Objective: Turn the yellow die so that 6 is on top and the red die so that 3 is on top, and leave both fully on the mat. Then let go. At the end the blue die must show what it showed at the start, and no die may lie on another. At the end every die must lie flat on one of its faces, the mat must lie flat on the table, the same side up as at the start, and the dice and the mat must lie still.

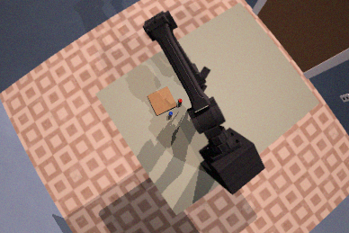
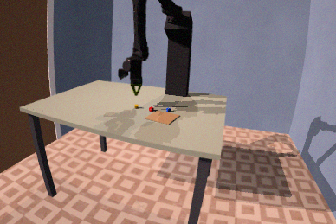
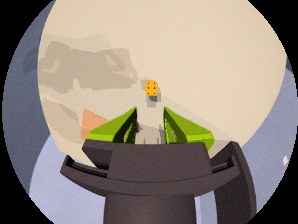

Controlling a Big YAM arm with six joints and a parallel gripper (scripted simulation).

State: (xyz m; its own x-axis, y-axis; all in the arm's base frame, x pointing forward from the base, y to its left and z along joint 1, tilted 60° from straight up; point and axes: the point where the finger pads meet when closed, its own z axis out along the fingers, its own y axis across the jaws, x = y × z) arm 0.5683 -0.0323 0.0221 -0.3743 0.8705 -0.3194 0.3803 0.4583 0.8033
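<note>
The yellow die (image 2: 136,106) lies on the table, left of the brown mat (image 2: 162,118) and off it. In the wrist view the yellow die (image 3: 152,88) shows just beyond my fingertips. My gripper (image 2: 136,89) hangs straight above it, clear of the table. The green fingers are narrowed to a small gap with nothing between them. The red die (image 2: 151,109) and the blue die (image 2: 168,110) lie on the table close to the mat's far edge, apart from each other. From above, the red die (image 1: 180,101) and blue die (image 1: 170,114) sit beside the mat (image 1: 163,101); the arm hides the yellow die there.
The arm's black base column (image 2: 178,54) stands at the back of the table, behind the dice. A corner of the mat (image 3: 89,123) shows at the left of the wrist view. The table's left edge (image 2: 26,109) is far from the dice.
</note>
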